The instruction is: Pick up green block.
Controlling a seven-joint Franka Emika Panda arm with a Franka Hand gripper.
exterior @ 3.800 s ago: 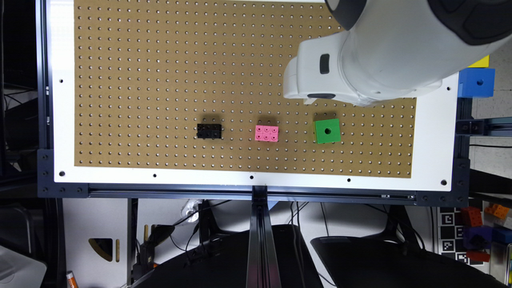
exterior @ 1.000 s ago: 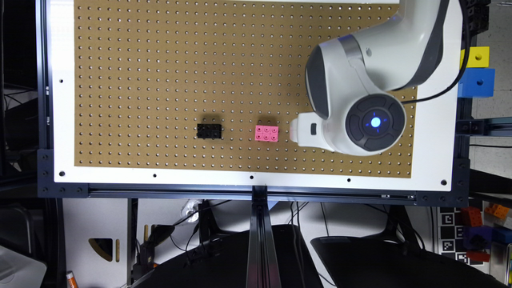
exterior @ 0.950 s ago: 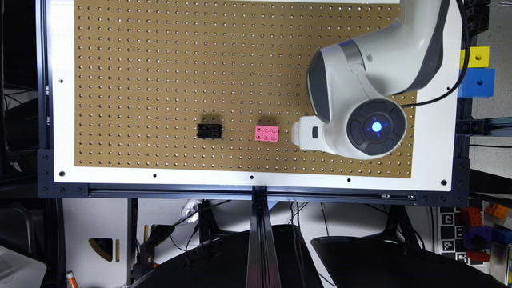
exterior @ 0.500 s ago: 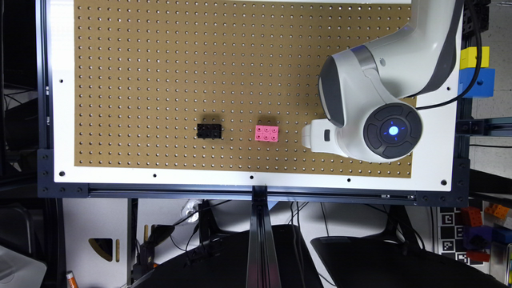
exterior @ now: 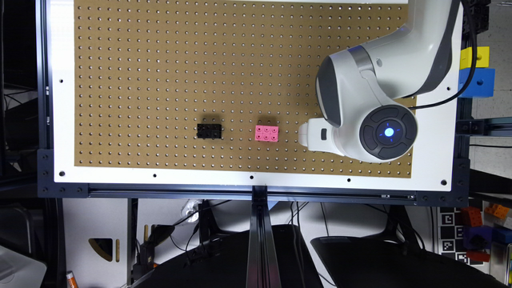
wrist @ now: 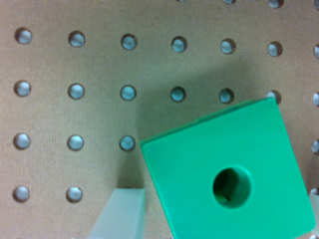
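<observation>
Item one: we record the green block [wrist: 227,172] in the wrist view, a bright cube with a round dark hole in its face, lying on the brown pegboard [wrist: 75,59] and turned askew to the rows of holes. One pale fingertip [wrist: 119,214] sits just beside the block's edge; the pincer is apart, not clamped. In the exterior view we list the white arm [exterior: 372,108] over the board's right, the pink brick [exterior: 267,133] near it, and the black brick [exterior: 209,131] further left.
</observation>
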